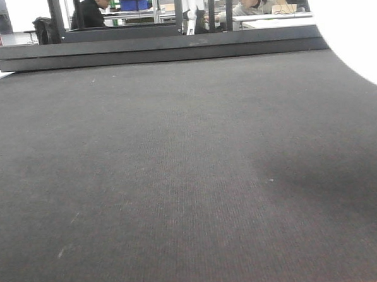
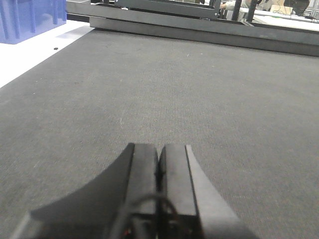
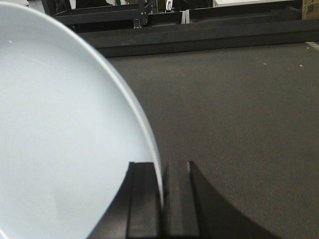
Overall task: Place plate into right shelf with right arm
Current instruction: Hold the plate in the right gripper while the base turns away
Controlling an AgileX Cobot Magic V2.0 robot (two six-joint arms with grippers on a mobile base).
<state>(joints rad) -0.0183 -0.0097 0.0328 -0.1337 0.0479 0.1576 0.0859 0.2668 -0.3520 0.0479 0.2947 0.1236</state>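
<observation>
the plate [image 3: 60, 129] is plain glossy white, faintly bluish in the right wrist view, with no pattern. the mat [image 1: 177, 167] is dark grey with a fine woven rib and a few pale specks. the left gripper [image 2: 159, 149] and the right gripper [image 3: 162, 167] are matte black. the bin [image 2: 30, 20] is blue, the tabletop [image 2: 25, 59] white, the frame rails [image 1: 158, 51] dark grey.

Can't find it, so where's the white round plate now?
Right wrist view: the glossy white round plate is pinched by its rim in the right end effector, above the dark mat.
</observation>
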